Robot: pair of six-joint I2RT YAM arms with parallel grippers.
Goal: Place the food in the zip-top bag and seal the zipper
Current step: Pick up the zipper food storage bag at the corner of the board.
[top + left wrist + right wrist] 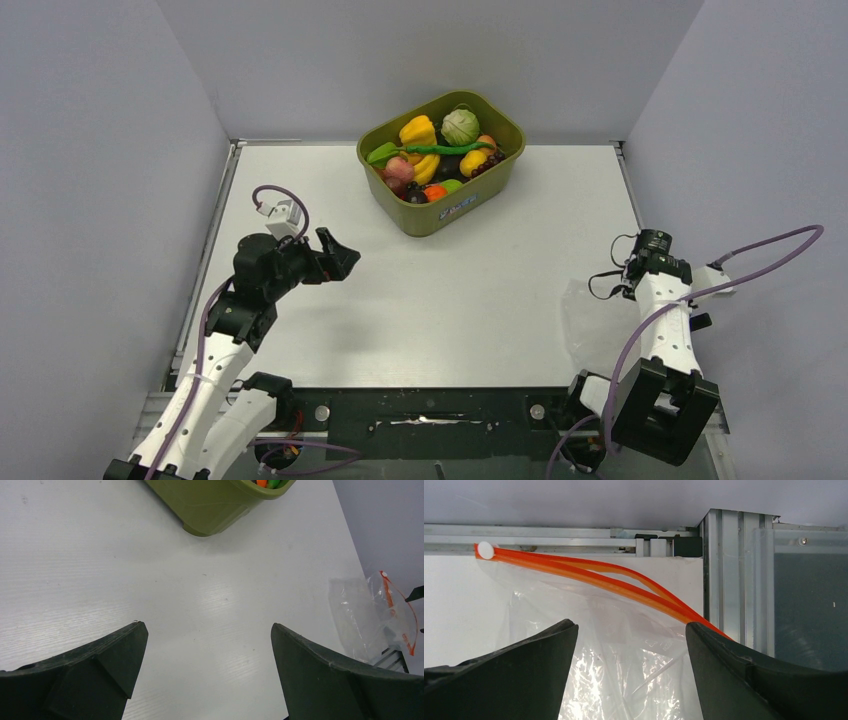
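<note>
Top external: tub [408, 207] label [461, 208] perhaps illegible; left gripper [207, 628], right gripper [631, 628] both spread.

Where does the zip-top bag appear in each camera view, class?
Top external: the zip-top bag is faint, low on the right of the table.
Left wrist: the bag is at the right edge.
Right wrist: the bag fills the lower centre, with its orange zipper arching above.
Shared landmark: the white table, seen in all three views.
</note>
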